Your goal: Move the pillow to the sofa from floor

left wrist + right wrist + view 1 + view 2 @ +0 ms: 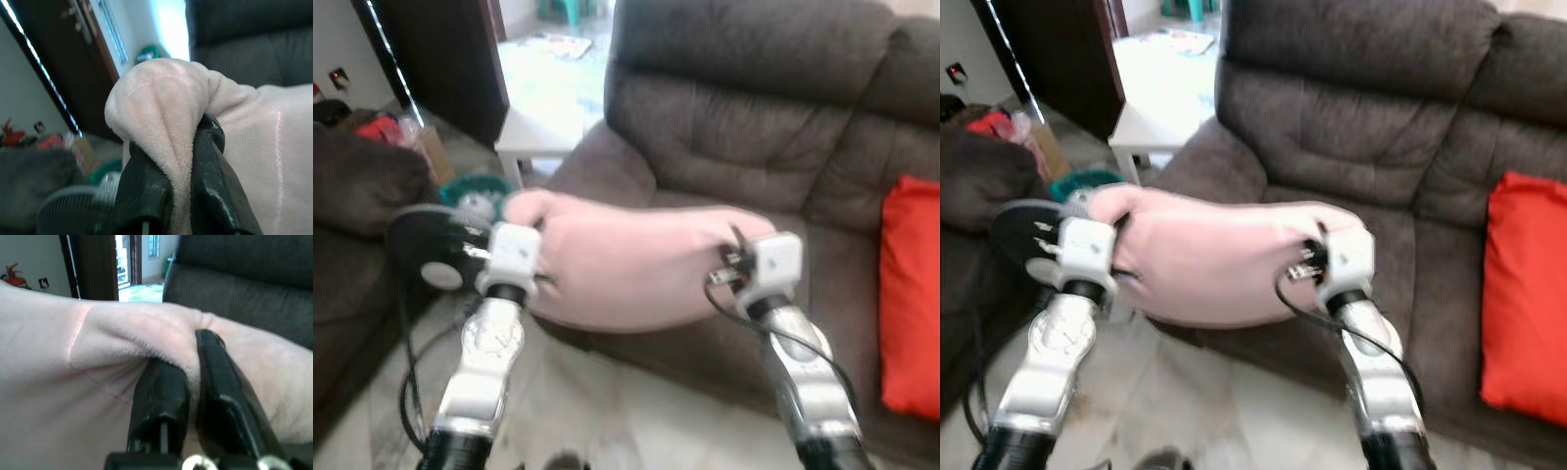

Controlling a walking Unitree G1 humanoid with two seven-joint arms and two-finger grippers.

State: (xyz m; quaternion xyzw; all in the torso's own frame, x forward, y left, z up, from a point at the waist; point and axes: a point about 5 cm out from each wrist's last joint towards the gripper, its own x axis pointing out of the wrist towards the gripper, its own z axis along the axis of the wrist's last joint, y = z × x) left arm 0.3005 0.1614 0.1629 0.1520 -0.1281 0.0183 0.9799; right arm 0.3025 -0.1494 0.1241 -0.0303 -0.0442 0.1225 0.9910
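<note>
A: Item, pillow [626,259]: pink, held in the air before the brown sofa [744,127].
B: Grip?
A: Left gripper [182,169] clamped on one corner; right gripper [193,382] clamped on the other. Red cushion [909,294] on the seat.

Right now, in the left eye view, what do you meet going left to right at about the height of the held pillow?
Dark sofa arm → black fan → left hand pinching the pink pillow → right hand pinching its other end → brown sofa seat → red cushion.
</note>
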